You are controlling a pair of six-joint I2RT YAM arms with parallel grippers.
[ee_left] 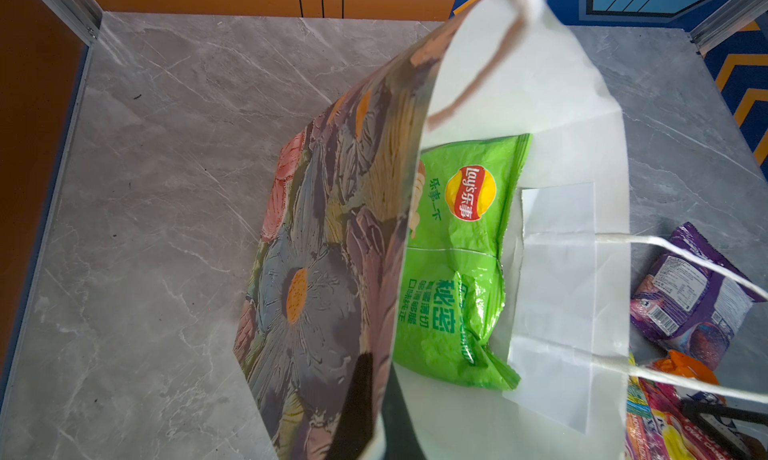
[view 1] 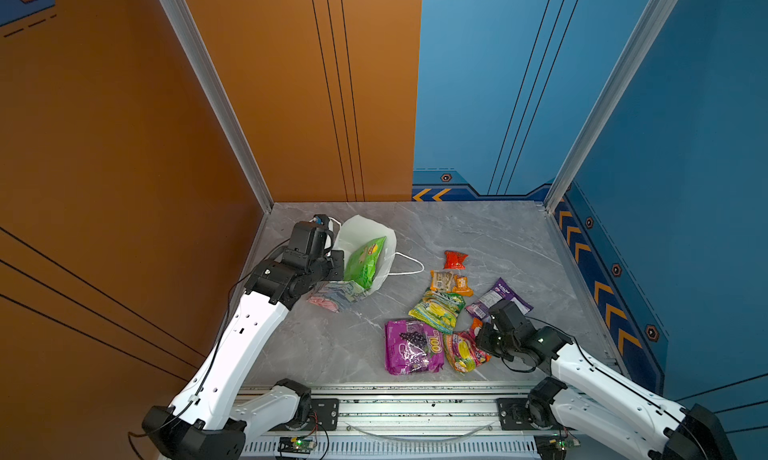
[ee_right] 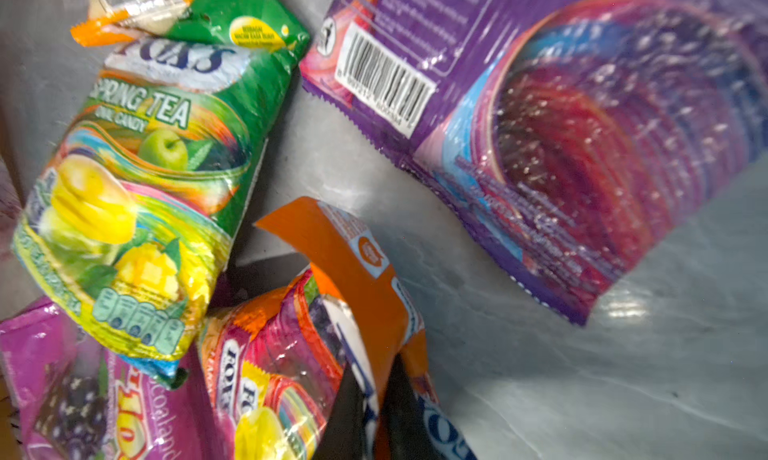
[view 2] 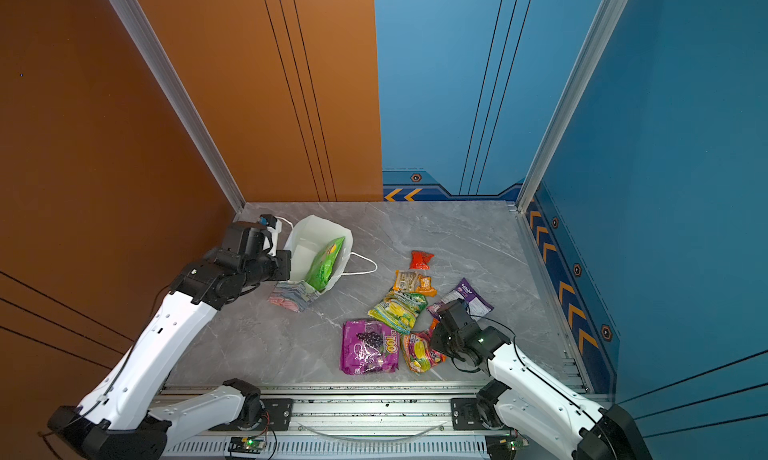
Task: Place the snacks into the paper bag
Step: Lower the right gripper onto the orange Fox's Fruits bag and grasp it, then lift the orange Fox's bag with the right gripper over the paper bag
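The paper bag (view 1: 362, 230) (view 2: 316, 229) leans open at the back left, floral outside (ee_left: 324, 250) and white inside. A large green packet (view 1: 365, 262) (view 2: 324, 263) (ee_left: 457, 246) sits in it. My left gripper (view 1: 336, 266) (view 2: 286, 266) (ee_left: 380, 416) is shut on the bag's side wall. On the right lie the loose snacks: magenta grape (view 1: 411, 345) (ee_right: 62, 395), yellow-green lemon (view 1: 436, 310) (ee_right: 137, 196), purple (view 1: 496, 298) (ee_right: 561, 146), small red (view 1: 455, 259) and orange (view 1: 451, 282). My right gripper (view 1: 484, 333) (view 2: 436, 337) (ee_right: 374, 416) is shut on the orange-red FOX'S packet (view 1: 463, 352) (ee_right: 282, 375), pinching its orange end.
One white cord handle (view 1: 409, 266) trails on the grey marble tabletop (view 1: 332, 345) toward the loose packets. Orange and blue walls close in the back and both sides. A metal rail (view 1: 415, 404) with both arm bases runs along the front edge.
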